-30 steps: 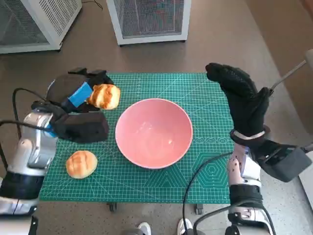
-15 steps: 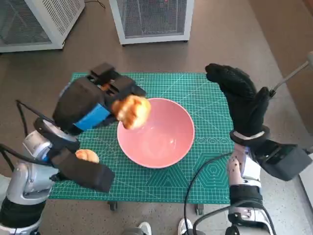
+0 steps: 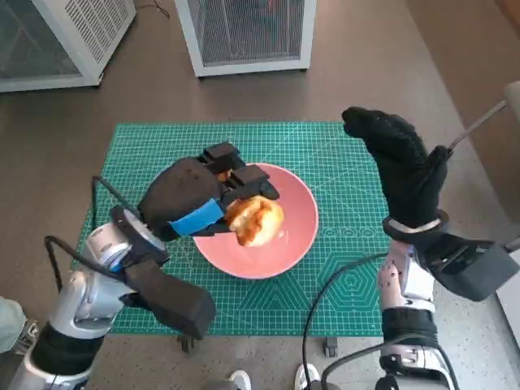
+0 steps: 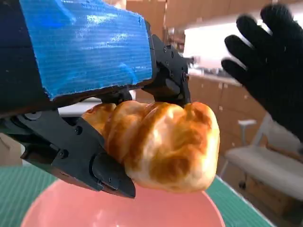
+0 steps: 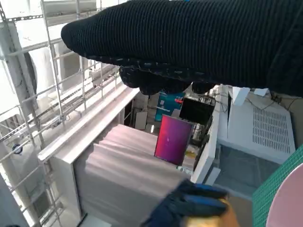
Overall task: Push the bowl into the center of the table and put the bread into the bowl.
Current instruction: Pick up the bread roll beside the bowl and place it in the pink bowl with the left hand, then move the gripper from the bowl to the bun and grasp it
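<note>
A pink bowl [image 3: 292, 215] stands on the middle of the green cutting mat [image 3: 341, 276]. My left hand [image 3: 199, 199], black with blue tape, grips a golden bread roll [image 3: 254, 220] above the bowl's inside. In the left wrist view the roll [image 4: 161, 144] sits between the black fingers [image 4: 94, 161] over the bowl's rim [image 4: 199, 208]. My gloved right hand [image 3: 402, 166] is raised to the right of the bowl with its fingers spread, holding nothing. The second roll seen earlier is hidden behind my left arm.
Two white mesh-fronted units [image 3: 244, 32] stand on the floor beyond the table. A black box [image 3: 467, 268] hangs on my right forearm, with cables [image 3: 325, 309] trailing near the mat's front edge. Shoes [image 3: 240, 379] of a person show at the front.
My left hand has carried the roll from the mat's left side, up and rightward, to above the bowl. The second roll is now covered by my arm. The right hand has not moved.
</note>
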Robot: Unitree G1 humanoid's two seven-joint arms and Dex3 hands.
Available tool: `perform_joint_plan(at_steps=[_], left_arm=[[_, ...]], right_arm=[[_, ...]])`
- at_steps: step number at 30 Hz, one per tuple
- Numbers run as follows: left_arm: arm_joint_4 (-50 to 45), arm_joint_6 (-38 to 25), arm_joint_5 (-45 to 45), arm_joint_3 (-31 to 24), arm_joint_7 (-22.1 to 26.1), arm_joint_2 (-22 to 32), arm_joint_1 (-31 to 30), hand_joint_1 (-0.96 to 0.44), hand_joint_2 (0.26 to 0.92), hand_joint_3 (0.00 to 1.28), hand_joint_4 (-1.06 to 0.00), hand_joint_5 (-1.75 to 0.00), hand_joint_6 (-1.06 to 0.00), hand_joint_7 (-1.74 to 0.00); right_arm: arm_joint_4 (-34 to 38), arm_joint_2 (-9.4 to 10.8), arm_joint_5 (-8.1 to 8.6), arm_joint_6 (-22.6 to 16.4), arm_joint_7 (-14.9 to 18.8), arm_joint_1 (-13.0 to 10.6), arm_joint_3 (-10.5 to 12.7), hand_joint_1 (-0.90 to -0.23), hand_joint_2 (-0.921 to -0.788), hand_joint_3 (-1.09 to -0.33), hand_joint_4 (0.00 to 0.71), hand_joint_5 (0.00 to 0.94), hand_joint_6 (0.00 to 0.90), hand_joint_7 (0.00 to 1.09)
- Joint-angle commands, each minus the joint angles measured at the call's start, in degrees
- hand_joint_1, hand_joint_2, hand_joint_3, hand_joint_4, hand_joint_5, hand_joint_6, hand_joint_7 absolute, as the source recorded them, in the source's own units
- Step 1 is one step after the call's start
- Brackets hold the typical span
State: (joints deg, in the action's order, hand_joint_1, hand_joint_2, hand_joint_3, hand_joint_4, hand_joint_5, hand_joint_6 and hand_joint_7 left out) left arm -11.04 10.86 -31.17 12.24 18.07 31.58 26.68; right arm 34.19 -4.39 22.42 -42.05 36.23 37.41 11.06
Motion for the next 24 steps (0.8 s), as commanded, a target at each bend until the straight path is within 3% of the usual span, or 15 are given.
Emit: perform_joint_plan(at_steps=[1,4,12,24], left_arm=[[0.6,1.14,-1.78,0.47,0.01,0.45,0.2,-0.07,0.814,0.03,-0.49,-0.19,-0.51,-0.23],[1.0,2.0,-3.21,0.6,-0.33,0.89,0.34,-0.17,0.777,0.01,-0.37,-0.05,-0.47,-0.08],[-3.07,-2.79,-0.66,-1.47,5.55,1.27,-0.98,-0.24,0.749,0.0,-0.18,0.0,-0.34,0.0],[-19.1,-16.92,0.74,-8.17,15.71,3.47,-6.78,-0.25,0.742,0.0,-0.05,0.0,-0.22,0.0]], right_arm=[[0.32,-0.23,0.35,1.25,0.24,-1.35,-0.01,-0.602,-0.921,-0.663,0.242,0.0,0.338,0.0],[0.06,-0.21,0.39,1.44,0.16,-1.47,-0.01,-0.604,-0.921,-0.663,0.241,0.0,0.337,0.0],[-0.64,0.04,-0.13,1.28,-0.3,-1.85,-0.24,-0.605,-0.921,-0.664,0.24,0.0,0.336,0.0],[-0.35,0.83,0.33,1.04,0.15,-2.02,-0.44,-0.6,-0.921,-0.664,0.239,0.0,0.336,0.0]])
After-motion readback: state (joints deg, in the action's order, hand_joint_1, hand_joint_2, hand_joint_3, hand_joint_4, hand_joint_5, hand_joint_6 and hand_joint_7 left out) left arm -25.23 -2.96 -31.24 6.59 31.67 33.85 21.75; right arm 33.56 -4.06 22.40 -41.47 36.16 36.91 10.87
